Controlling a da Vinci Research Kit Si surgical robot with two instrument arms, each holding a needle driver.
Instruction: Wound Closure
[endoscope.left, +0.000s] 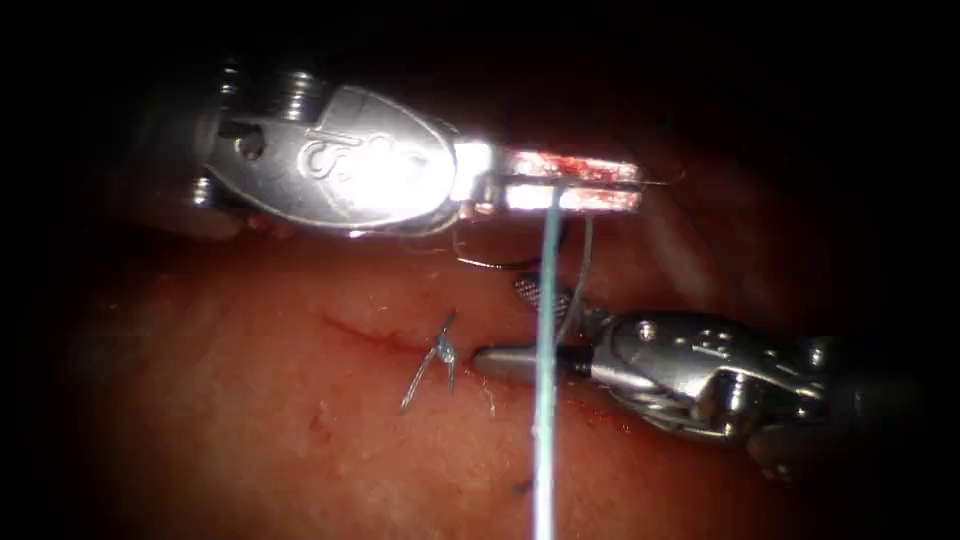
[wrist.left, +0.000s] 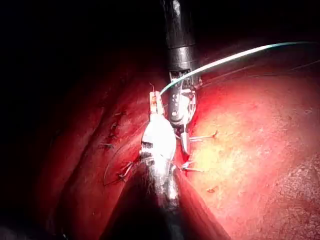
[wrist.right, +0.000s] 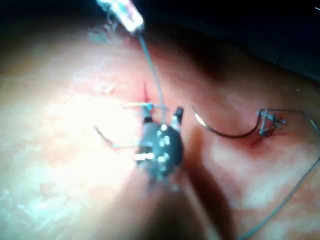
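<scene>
2 tools are seen over the tissue, with the cut taken as the landmark. Beyond the cut's right end, the left tool is clamped on the thread, which runs slack from its closed jaws across the right tool toward the viewer. At the cut's right end, the right tool is spread open, 1 jaw on each side of the thread, and nothing is held. A knotted stitch with cut ends is seen on the cut. The needle is lying free on the tissue, beside another stitch, apart from both tools.
</scene>
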